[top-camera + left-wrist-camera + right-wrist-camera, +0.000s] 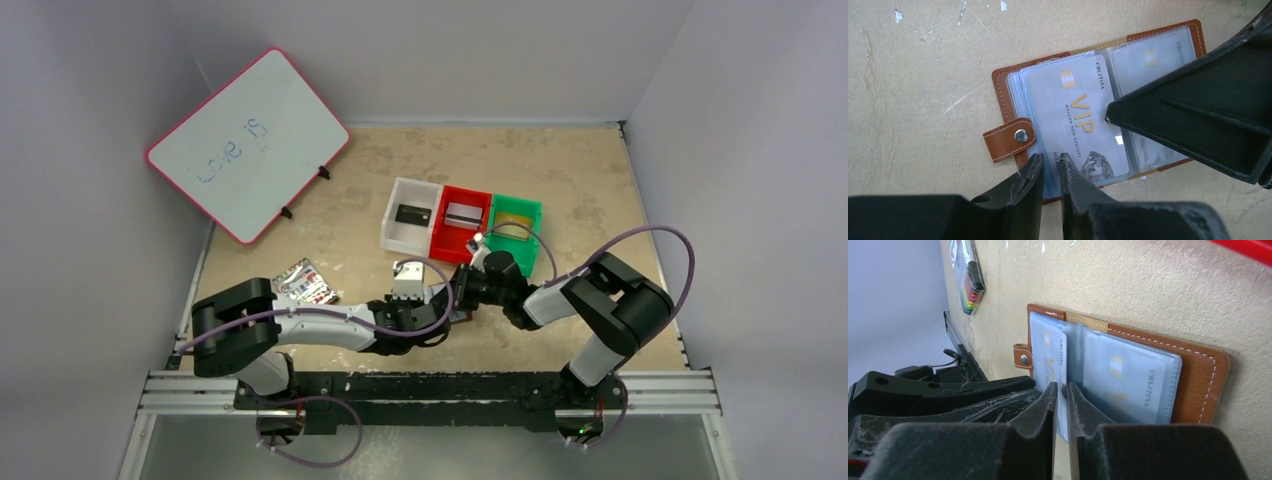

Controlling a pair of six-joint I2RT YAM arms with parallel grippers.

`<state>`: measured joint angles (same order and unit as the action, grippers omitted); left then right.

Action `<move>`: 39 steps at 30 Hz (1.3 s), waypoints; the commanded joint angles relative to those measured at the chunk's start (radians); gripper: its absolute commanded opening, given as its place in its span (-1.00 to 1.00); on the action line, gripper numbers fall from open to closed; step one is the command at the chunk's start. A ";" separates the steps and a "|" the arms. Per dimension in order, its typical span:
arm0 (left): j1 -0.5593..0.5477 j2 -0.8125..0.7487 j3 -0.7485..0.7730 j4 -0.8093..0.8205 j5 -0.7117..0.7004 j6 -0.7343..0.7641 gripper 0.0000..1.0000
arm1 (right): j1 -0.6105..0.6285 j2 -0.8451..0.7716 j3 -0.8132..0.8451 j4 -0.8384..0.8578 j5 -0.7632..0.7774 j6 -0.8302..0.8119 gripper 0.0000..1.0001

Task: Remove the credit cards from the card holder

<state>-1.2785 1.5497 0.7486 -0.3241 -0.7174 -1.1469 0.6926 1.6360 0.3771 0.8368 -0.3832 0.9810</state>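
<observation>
The brown leather card holder point(1003, 85) lies open on the table, snap tab point(1008, 137) to its left. A silvery VIP credit card point(1073, 105) shows in its front clear sleeve. Another pale card point(1128, 380) sits in the sleeve on the other leaf. My left gripper point(1050, 160) has its jaws nearly together at the sleeves' near edge. My right gripper point(1062, 386) is shut on the VIP card's edge, its finger point(1198, 100) reaching in from the right. From above, both grippers point(452, 298) meet and cover the holder. A black card point(412, 213) and a grey card point(462, 214) lie in bins.
White point(393, 215), red point(440, 245) and green point(530, 215) bins stand in a row just beyond the grippers. A white pack with rainbow stripes point(305, 283) lies to the left. A pink-rimmed whiteboard point(250, 140) leans at the back left.
</observation>
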 commanded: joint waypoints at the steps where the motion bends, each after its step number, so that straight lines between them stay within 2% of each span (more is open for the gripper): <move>1: 0.001 -0.018 -0.007 0.046 0.026 0.026 -0.71 | 0.007 0.025 -0.021 0.138 -0.071 0.043 -0.75; 7: 0.001 -0.017 -0.006 0.026 0.017 0.020 -0.78 | 0.007 0.028 -0.051 0.185 -0.064 0.063 -1.00; 20: 0.002 0.011 0.004 -0.018 0.001 -0.005 -0.92 | 0.004 -0.025 -0.090 0.122 -0.033 0.076 -1.00; 39: 0.002 0.030 0.002 -0.026 -0.010 -0.012 -0.94 | -0.021 -0.122 -0.113 0.003 -0.010 0.033 -1.00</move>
<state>-1.2785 1.5558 0.7479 -0.3347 -0.7261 -1.1431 0.6792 1.5578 0.2684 0.8707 -0.4015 1.0454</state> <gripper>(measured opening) 0.030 0.005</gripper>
